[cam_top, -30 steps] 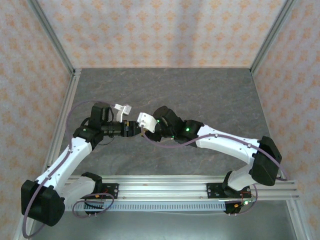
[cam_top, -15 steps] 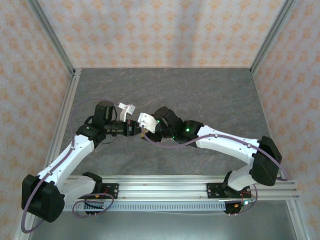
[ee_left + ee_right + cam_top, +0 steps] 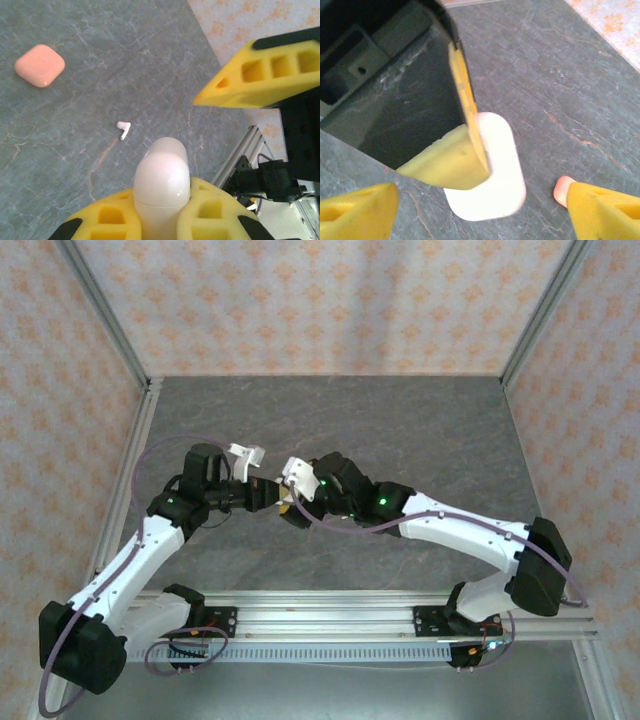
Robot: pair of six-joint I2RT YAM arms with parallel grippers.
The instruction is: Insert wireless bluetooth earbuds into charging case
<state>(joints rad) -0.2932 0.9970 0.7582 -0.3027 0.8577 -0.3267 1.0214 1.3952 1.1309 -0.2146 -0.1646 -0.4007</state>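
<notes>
White charging case [image 3: 162,175] sits clamped in the left gripper [image 3: 161,212]; the right gripper [image 3: 480,207] stands wide. Best to hold it steady, so the right one can probably lift the lid.

A: Enclosure walls [image 3: 300,300]?
B: Pale wallpaper, orange floral repeat, on three sides.
A: Work surface?
B: Grey marbled tabletop [image 3: 400,420]. Aluminium posts [image 3: 100,308] at rear corners, rail [image 3: 330,612] along near edge.
</notes>
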